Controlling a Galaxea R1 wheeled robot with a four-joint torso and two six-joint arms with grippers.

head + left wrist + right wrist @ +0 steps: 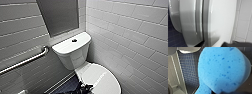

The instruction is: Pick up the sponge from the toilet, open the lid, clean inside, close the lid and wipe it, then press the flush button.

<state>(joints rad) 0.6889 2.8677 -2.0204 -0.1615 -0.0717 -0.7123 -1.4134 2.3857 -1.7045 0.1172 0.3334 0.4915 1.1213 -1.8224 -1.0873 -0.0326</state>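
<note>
The sponge [221,70] is held in the right gripper [222,92] above dark floor tiles [189,69]. The lid [101,76] is lowered on the toilet [72,53]. The left gripper [83,88] is placed at its edge; it is wide open.

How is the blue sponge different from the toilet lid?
The sponge is bright blue; the lid is white. The sponge looks rough with darker specks; the lid is smooth and shiny. The sponge is up off the floor; the lid lies shut on the toilet. Both have rounded edges.
</note>
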